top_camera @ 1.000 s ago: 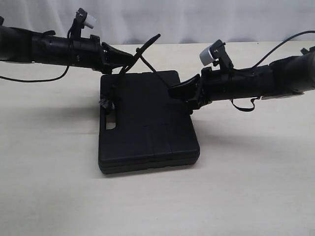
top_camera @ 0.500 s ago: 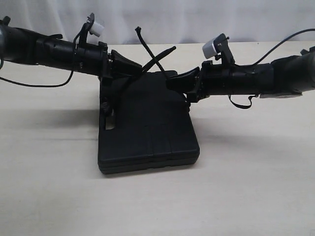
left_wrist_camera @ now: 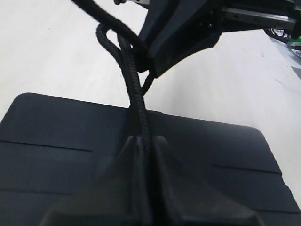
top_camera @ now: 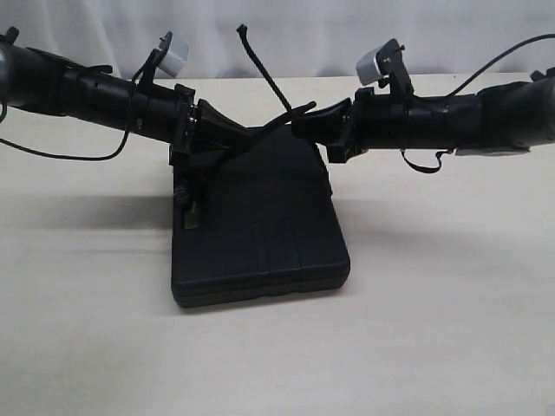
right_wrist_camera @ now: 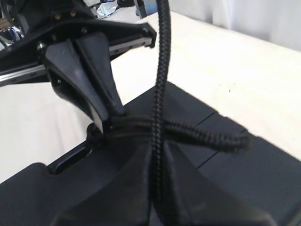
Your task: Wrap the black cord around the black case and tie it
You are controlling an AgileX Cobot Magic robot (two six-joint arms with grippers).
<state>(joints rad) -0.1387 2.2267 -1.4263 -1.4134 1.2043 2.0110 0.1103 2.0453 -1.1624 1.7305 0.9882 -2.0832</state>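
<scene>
The table (top_camera: 434, 329) carries the black case (top_camera: 260, 234), which lies flat at the centre with its handle cutout on the left arm's side. Both arms reach in over the case's far edge from opposite sides.

The left gripper (top_camera: 247, 140) and the right gripper (top_camera: 299, 126) face each other tip to tip, near but apart. Each is closed on a strand of the black cord (top_camera: 260, 69).

- Left wrist view: the left gripper (left_wrist_camera: 143, 141) pinches one strand of the cord (left_wrist_camera: 134, 89). The strand runs straight out from the tips, along the gripper's own axis, toward the right gripper (left_wrist_camera: 174, 42).
- Right wrist view: the right gripper (right_wrist_camera: 157, 146) pinches the other strand (right_wrist_camera: 162, 61). It runs on past the tips and ends free above the arms in the exterior view.

The two strands cross in the gap between the tips, above the case's far edge, just off the right gripper's tips. Judgement: the tie is not yet drawn tight, and the coming move turns on this crossing; drawing the grippers apart along the line joining them should cinch it toward the case
</scene>
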